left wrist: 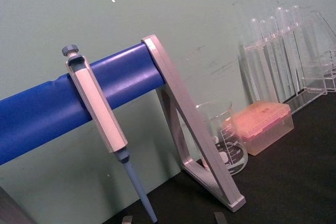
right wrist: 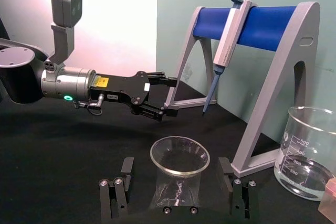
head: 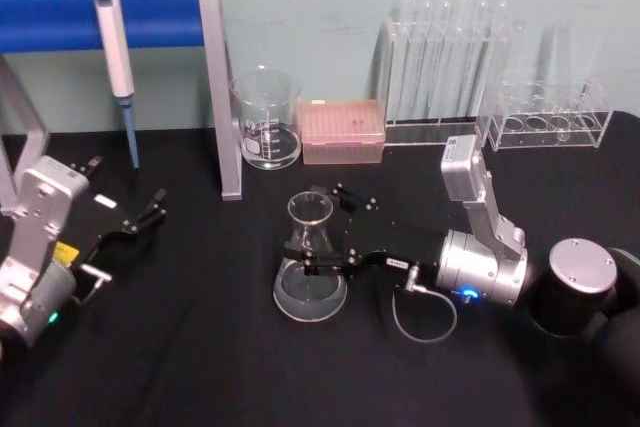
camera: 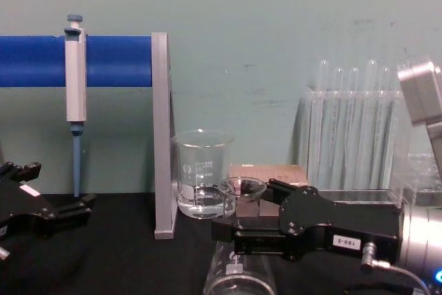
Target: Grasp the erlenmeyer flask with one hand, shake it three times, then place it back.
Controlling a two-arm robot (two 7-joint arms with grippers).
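Left gripper [head: 146, 211] hovers far left above the black table [head: 200, 347], jaws parted, nothing in them, well clear of the glassware.

Behind it: blue bar stand [head: 150, 13] along the far wall, with a pipette [head: 114, 47] hung over the bar, tip down. The stand's grey right leg comes down just left of the beaker [head: 267, 119]. The beaker is upright at the far edge and has a little clear liquid in the bottom.

Erlenmeyer flask [head: 312, 265] is mid-table, on the near side of the beaker and slightly right of it. It stands upright with its base on the cloth. It looks empty, though I can't rule out a thin film.

Right gripper [head: 309, 228] reaches in from the right at neck height. Jaws are wide, one finger on the far side of the neck and one on the near side. In the right wrist view the fingers [right wrist: 127, 169] bracket the neck with visible gaps on both sides. So it's straddling, not clamped, and the flask's weight is on the table.

Right of the beaker is a pink tip box [head: 343, 131], touching or nearly so. Then a clear rack of tall test tubes [head: 445, 67] against the wall. Far right is a lower clear rack [head: 552, 117]; can't tell what it holds.
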